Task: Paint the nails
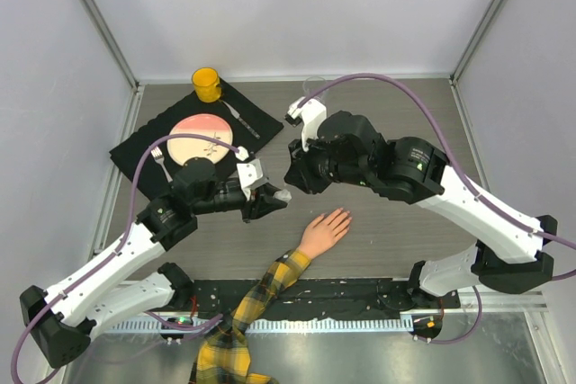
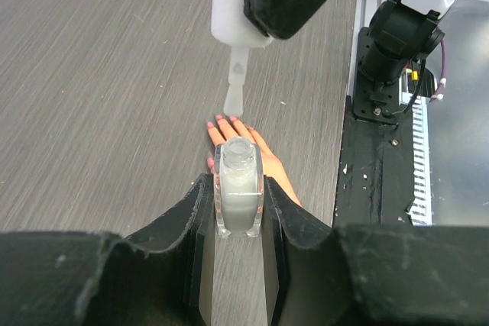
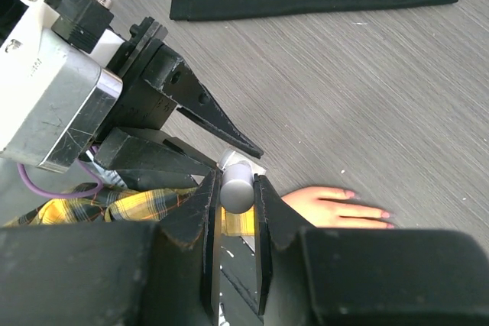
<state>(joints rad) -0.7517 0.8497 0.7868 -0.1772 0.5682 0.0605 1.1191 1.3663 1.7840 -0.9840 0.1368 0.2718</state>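
The peach mannequin hand (image 1: 322, 232) lies palm down on the table, on an arm in a yellow-black plaid sleeve (image 1: 261, 292). Its nails (image 3: 386, 215) are pink at the fingertips and also show as nails (image 2: 221, 120) in the left wrist view. My left gripper (image 2: 237, 185) is shut on a small clear bottle (image 2: 238, 215) with its neck uncapped, held above the hand. My right gripper (image 3: 237, 181) is shut on the white cap (image 3: 237, 193). The cap's brush (image 2: 234, 93) hangs just above and beyond the bottle's neck, over the fingertips.
A black mat (image 1: 144, 146) at the back left carries a pink plate (image 1: 200, 138), a fork (image 1: 160, 161) and a knife (image 1: 236, 114), with a yellow cup (image 1: 206, 84) at its far corner. A black rail (image 1: 360, 296) runs along the near edge. Grey walls enclose the table.
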